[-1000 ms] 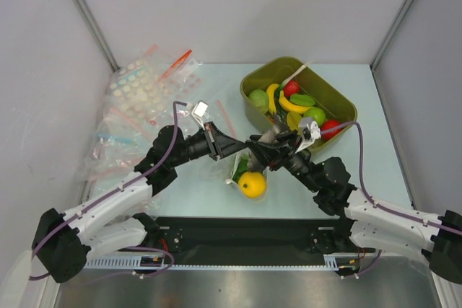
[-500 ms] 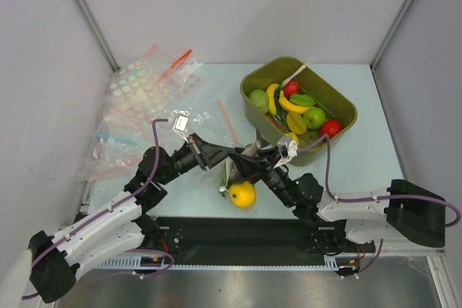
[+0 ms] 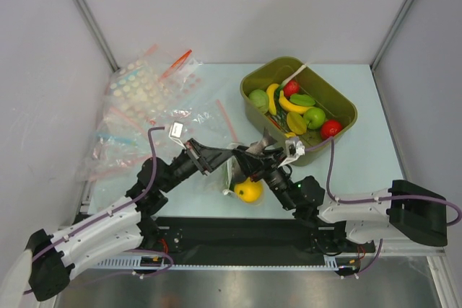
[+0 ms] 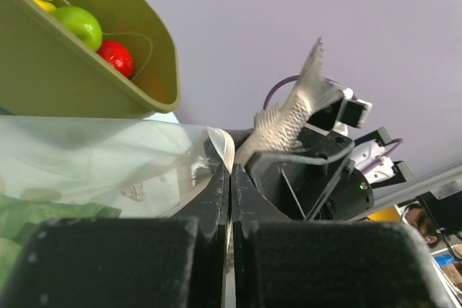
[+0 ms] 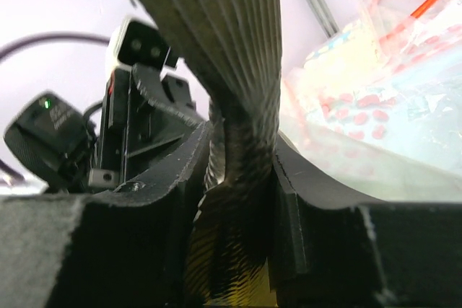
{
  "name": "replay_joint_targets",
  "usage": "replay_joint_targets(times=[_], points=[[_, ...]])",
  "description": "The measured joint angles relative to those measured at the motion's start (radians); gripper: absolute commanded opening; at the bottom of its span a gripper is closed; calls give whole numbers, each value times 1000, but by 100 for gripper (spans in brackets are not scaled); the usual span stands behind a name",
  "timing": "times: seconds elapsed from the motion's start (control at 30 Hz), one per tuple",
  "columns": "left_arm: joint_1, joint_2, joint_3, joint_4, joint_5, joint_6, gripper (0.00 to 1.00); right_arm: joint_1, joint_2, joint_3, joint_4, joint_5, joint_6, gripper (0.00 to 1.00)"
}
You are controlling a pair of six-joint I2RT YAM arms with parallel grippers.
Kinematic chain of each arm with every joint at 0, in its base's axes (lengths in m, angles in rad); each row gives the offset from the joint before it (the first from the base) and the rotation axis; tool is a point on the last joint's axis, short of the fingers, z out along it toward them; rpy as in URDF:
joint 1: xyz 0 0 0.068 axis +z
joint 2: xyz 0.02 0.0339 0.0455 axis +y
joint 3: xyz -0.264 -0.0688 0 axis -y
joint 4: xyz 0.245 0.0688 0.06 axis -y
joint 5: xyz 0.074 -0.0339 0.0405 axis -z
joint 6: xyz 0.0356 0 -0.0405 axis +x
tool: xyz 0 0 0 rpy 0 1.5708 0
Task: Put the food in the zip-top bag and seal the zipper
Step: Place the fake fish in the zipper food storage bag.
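The zip-top bag [image 3: 238,174] hangs at the table's near middle, a clear film [image 4: 108,156] in the left wrist view. Inside it sit the round yellow-orange fruit [image 3: 249,191] and the green lettuce [image 4: 43,214]. My left gripper [image 3: 228,156] [image 4: 231,169] is shut on the bag's upper edge [image 4: 219,143]. I cannot make out the zipper strip. Facing it, my right gripper [image 3: 253,156] [image 5: 242,146] is shut on a grey ribbed toy fish [image 5: 216,48], whose tail [image 4: 299,106] sticks up.
An olive bin [image 3: 339,102] [image 4: 86,77] with bananas, red and green fruit stands at the back right. A heap of clear bags with pink and red strips [image 3: 144,99] [image 5: 375,99] lies at the back left. Both arms meet well above the near table.
Both wrists have edged slightly toward the near edge and the right one has lowered, moving the bag and fruit a little. Both grips are unchanged.
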Motion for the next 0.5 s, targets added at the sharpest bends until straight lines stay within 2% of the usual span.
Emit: replay_joint_targets(times=[0.1, 0.23, 0.4, 0.5], points=[[-23, -20, 0, 5, -18, 1, 0, 9, -17, 4, 2, 58, 20, 16], [-56, -60, 0, 12, -51, 6, 0, 48, -2, 17, 4, 155, 16, 30], [-77, -106, -24, 23, -106, 36, 0, 121, 87, 55, 10, 272, -13, 32], [-79, -113, -37, 21, -140, 54, 0, 153, 142, 82, 7, 331, -42, 41]])
